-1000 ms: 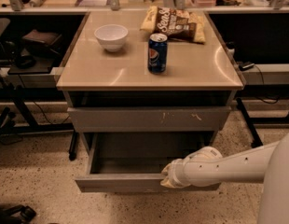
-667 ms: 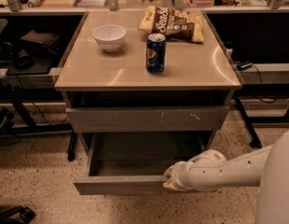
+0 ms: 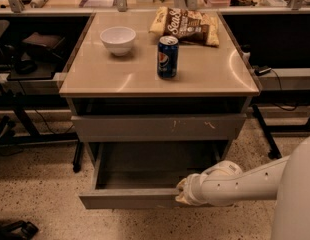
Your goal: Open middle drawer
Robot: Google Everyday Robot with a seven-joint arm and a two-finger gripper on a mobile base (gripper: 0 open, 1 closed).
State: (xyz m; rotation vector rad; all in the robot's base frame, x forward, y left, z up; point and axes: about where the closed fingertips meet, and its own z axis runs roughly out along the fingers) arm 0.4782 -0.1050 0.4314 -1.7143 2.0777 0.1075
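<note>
Jaws of the gripper (image 3: 181, 196), state hidden, sit against the pulled-out middle drawer (image 3: 125, 199) front.

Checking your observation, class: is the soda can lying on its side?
No, the soda can stands upright on the table; the tool is at the open middle drawer.

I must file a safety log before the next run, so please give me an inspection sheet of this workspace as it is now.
Surface: tan cabinet top, carrying three items.
Job's things: middle drawer pulled out, plain grey front.
Clutter: white bowl; upright Pepsi can; chip bag lying at the back.
Grippers: gripper at the right part of the drawer's front panel, arm reaching in from the right.
Cables: dark cable right of the cabinet.
Surroundings: scratched grey front above the open drawer; speckled floor.
</note>
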